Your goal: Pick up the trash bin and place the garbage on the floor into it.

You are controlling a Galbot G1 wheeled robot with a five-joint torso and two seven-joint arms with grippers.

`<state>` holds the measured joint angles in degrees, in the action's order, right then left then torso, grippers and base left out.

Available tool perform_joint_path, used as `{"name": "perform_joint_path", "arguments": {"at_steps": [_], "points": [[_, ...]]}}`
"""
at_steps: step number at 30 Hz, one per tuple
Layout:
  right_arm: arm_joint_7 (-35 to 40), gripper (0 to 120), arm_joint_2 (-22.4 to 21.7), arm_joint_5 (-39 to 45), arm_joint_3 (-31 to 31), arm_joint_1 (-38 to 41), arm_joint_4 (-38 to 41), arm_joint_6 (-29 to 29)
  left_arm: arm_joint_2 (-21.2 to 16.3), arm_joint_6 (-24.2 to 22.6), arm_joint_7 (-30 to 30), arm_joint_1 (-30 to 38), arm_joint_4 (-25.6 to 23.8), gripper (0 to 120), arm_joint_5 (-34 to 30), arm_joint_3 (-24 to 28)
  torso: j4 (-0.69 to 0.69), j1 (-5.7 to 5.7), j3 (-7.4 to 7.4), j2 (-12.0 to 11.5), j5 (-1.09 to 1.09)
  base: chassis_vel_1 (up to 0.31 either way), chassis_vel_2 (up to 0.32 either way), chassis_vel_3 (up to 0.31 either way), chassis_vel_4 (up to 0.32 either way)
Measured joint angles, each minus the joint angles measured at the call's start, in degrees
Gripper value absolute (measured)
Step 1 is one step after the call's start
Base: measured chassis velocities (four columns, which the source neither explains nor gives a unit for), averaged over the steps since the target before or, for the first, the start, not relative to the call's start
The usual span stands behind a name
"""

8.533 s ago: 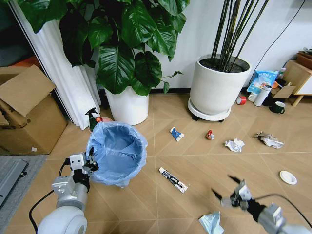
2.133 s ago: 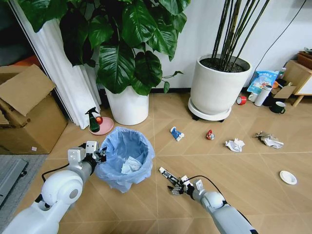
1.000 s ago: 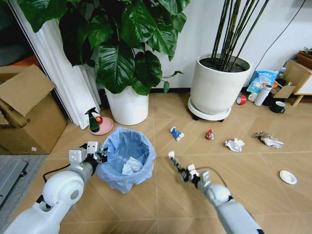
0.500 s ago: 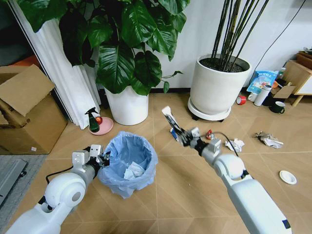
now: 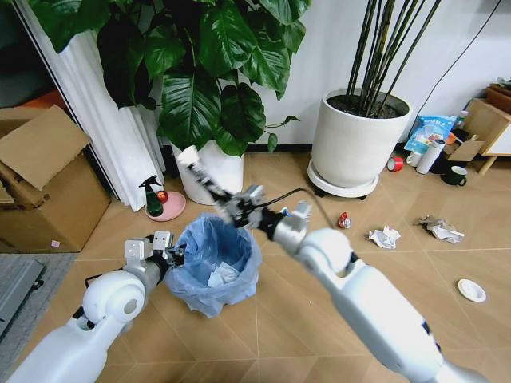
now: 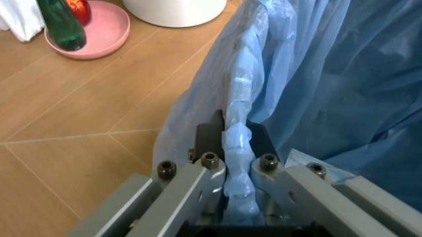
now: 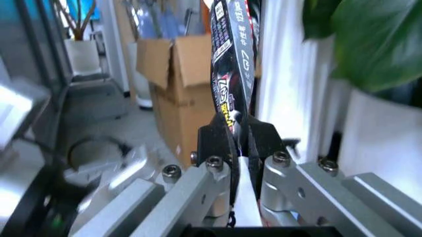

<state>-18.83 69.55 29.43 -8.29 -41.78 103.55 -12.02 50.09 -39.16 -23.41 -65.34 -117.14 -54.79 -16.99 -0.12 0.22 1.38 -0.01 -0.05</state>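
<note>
We had the trash bin (image 5: 215,263) sitting low at about 7 o'clock in the head view, a small round thing lined with a crinkly, translucent light-blue bag, with a white paper wad (image 5: 223,275) lying inside. Our left gripper (image 5: 169,254) sat at the bin's 9 o'clock edge, and the left wrist view showed its jaws clamped tight on the bunched bag rim (image 6: 238,143).

Our right gripper (image 5: 238,209) hung just above the bin's 12 o'clock rim, jaws pinched together on the dark tube-like wrapper (image 5: 204,176), which stuck out toward 10 o'clock across the white plant pot (image 5: 219,179). Up close in the right wrist view, that wrapper (image 7: 231,64) was long and flat, black with red, white and yellow print; we could make out characters on it but couldn't read them.

Out on the floor around 3 o'clock lay the rest: a red-white bit (image 5: 343,220), a crumpled white paper wad (image 5: 385,237), another crumpled wad (image 5: 440,229) and a white round lid (image 5: 471,290).
</note>
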Motion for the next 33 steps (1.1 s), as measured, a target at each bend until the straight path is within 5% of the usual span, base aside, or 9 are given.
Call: {"name": "perform_joint_path", "arguments": {"at_steps": [7,19,27,33], "points": [[0.62,13,-0.67,-1.89,-1.51,-2.25,-1.01,-0.23,-0.27,-0.01,-0.01,-0.06,0.01,0,-0.14,-0.54,-0.02,0.0,-0.01,0.01,0.0,0.0,0.0,0.0,0.0],[2.18,57,-0.2,-3.35,-2.32,-2.95,-2.81,0.01,-0.23,0.03,0.03,0.22,-0.27,0,-0.16,-0.68,-0.01,0.0,-0.01,0.01,0.01,0.0,0.0,0.0,0.0],[8.81,90,-0.47,-2.06,6.26,-4.81,0.67,-2.01,-0.14,0.41,0.02,-0.55,-0.85,0,0.96,-1.93,0.0,0.0,-0.01,0.01,0.01,0.0,0.0,0.0,0.0],[11.03,100,-1.94,-2.42,15.47,-10.64,2.4,-3.15,0.45,0.95,0.28,-1.53,-1.35,0,3.1,-2.72,-0.01,0.0,-0.01,0.01,0.02,0.0,0.0,0.0,0.0]]}}
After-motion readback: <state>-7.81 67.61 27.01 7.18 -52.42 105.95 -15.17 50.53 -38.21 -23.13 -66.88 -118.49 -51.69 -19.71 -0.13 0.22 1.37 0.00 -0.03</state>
